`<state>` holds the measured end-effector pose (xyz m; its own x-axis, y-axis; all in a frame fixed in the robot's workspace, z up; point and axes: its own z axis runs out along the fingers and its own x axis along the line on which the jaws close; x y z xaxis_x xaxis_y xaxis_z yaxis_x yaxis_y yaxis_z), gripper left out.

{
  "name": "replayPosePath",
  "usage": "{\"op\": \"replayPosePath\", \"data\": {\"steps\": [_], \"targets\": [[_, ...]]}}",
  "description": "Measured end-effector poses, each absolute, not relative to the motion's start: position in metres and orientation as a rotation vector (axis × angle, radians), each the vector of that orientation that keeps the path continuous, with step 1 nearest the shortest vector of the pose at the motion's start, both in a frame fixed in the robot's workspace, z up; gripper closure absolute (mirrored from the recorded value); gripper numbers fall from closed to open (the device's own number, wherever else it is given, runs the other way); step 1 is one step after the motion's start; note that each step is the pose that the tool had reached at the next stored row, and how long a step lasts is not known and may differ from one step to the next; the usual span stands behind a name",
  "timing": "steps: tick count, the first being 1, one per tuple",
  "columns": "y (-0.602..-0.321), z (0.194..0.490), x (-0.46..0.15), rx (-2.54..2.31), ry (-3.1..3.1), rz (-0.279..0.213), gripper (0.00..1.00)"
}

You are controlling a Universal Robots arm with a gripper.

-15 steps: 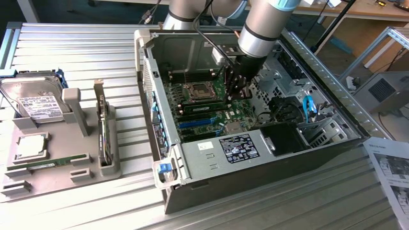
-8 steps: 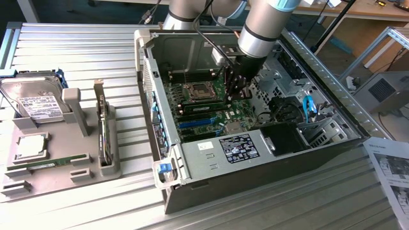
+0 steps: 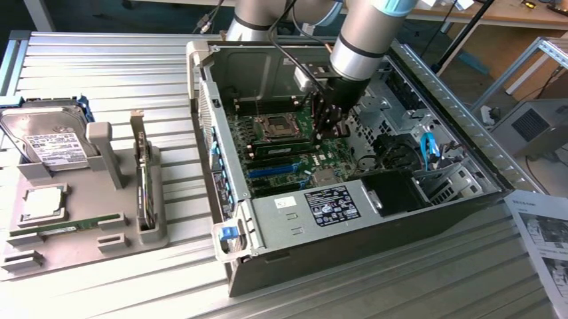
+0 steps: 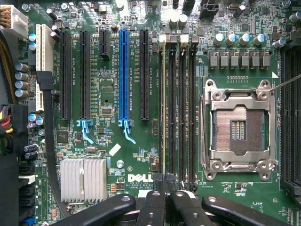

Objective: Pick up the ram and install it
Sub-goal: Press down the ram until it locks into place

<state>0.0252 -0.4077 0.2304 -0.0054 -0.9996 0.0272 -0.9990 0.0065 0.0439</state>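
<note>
The ram (image 3: 284,151) stands in the memory slot farthest from the empty processor socket (image 4: 237,129). In the wrist view the ram (image 4: 162,113) shows edge-on as a thin pale line running along that slot. My gripper (image 3: 325,138) reaches down into the open computer case and hangs right over one end of the memory slots. Its black fingers are shut, and the gripper (image 4: 165,195) sits just above the end of the ram's slot. Whether the fingertips touch the stick I cannot tell. Three neighbouring slots (image 4: 181,113) are bare.
A grey tray (image 3: 116,239) at the exterior view's left holds a hard drive (image 3: 49,139), a square silver chip (image 3: 42,203) and another green stick (image 3: 66,226). The case walls (image 3: 355,252), cables and drive cage (image 3: 400,153) crowd the arm. A paper sheet (image 3: 541,232) lies at the right.
</note>
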Motion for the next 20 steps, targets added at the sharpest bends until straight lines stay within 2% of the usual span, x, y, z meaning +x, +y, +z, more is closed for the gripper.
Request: {"op": "replayPosePath", "data": {"steps": [20], "targets": [[-0.4077, 0.2369, 0.0252, 2.179, -2.192, -0.019, 0.89]]}}
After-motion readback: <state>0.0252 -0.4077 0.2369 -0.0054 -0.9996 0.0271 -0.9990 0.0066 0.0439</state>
